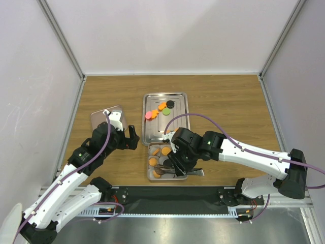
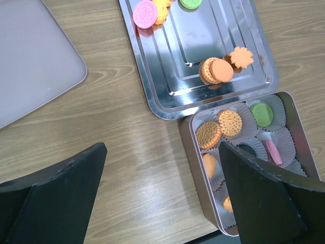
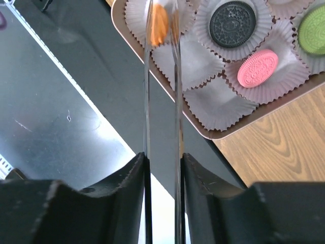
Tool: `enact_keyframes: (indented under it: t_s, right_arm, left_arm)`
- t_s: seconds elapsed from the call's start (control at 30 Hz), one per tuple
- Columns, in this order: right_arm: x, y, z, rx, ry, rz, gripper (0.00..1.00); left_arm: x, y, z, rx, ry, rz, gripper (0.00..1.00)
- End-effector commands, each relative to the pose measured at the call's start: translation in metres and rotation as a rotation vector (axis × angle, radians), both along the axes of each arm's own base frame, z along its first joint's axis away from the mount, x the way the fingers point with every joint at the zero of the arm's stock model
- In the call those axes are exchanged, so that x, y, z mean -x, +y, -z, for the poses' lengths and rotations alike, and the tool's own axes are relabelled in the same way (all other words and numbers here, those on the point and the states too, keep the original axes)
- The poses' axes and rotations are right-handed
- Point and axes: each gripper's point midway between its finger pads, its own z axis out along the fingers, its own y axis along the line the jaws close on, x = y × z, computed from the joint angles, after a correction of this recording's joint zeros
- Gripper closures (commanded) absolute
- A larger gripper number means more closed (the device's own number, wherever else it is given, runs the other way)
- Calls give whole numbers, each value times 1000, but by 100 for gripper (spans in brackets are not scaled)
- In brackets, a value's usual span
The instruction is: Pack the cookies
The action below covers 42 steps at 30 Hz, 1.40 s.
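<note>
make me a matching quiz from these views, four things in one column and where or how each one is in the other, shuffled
Things:
1. orange flower-shaped cookie
2. thin metal tongs
3. flat grey lid
4. left end effector

Places or states:
a. open, holding nothing
b. lying on the bare wooden table
c. clamped in the right end effector
d. lying on the silver metal tray

Pairs: 1-d, 2-c, 3-b, 4-a
</note>
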Motion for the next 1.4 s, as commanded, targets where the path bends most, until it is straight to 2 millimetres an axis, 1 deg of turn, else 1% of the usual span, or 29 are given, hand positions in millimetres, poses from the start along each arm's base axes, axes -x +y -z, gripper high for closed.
enact_keyframes:
  t_s: [0.0,0.2,0.33,0.4,0.43,0.5,0.57,0.63,0.67,0.7,0.73,0.77,0.8,0.83,0.87,0.9,0.93,1.0,1.03,1.07,1.13,1.2,1.3,1.37]
  right_arm:
    - [-1,10,-6,-45,-13,-6,60]
    - [-4,11,-9,-48,-26,0,55]
    - [-12,9,-20,-61,-55,30,55]
    - [-21,7,-33,-90,-82,61,55]
    - [-31,4,-38,-101,-94,95,55]
    - [-43,2,-53,-138,-123,129,56]
    - [-59,-2,-66,-159,-157,173,55]
    - [-69,-4,-72,-167,-180,192,55]
    - [-81,-7,-73,-155,-209,229,55]
    - [-90,-8,-80,-159,-238,252,55]
    - [-101,-8,-76,-132,-256,267,55]
    - [-117,-13,-77,-122,-280,311,55]
    - [-128,-10,-80,-133,-297,329,55]
    - [-147,-14,-74,-86,-333,375,55]
    - [-161,-18,-70,-55,-352,407,55]
    - [-175,-16,-76,-55,-384,434,54]
    - [-190,-16,-63,-2,-399,456,54]
    - [-211,-16,-57,24,-419,488,54]
    - [-221,-10,-56,19,-428,497,53]
    - [-230,-7,-43,52,-416,495,54]
    - [-248,-12,-30,135,-433,529,53]
    - [-253,-19,-24,193,-439,543,53]
    - [-249,-18,-23,189,-426,529,50]
    - [-245,-22,-22,193,-416,527,49]
  left_arm:
    - [-4,-3,-16,25,-47,13,0]
    - [-4,-3,-16,28,-46,14,0]
    - [-4,-4,-16,29,-47,15,0]
    - [-3,-4,-15,29,-45,18,0]
    - [-3,-4,-17,32,-51,17,0]
    - [-3,-4,-17,33,-51,16,0]
    - [-3,-4,-17,32,-52,17,0]
    - [-3,-4,-17,33,-52,19,0]
    - [-3,-4,-17,33,-53,19,0]
    - [-3,-4,-18,35,-55,19,0]
    - [-3,-4,-17,34,-54,19,0]
    - [-3,-4,-17,33,-51,21,0]
    - [-3,-5,-17,35,-50,24,0]
    - [-3,-5,-17,34,-49,23,0]
    - [-3,-5,-17,35,-52,21,0]
    - [-3,-5,-17,35,-52,22,0]
    - [-3,-4,-18,36,-55,21,0]
    - [-3,-4,-17,34,-54,20,0]
    - [-3,-4,-17,34,-54,19,0]
    - [-2,-4,-17,34,-54,20,0]
    - [-3,-3,-18,36,-55,16,0]
    - [-2,-4,-18,37,-56,19,0]
    - [-2,-4,-18,39,-57,20,0]
    - [-2,-5,-17,39,-55,25,0]
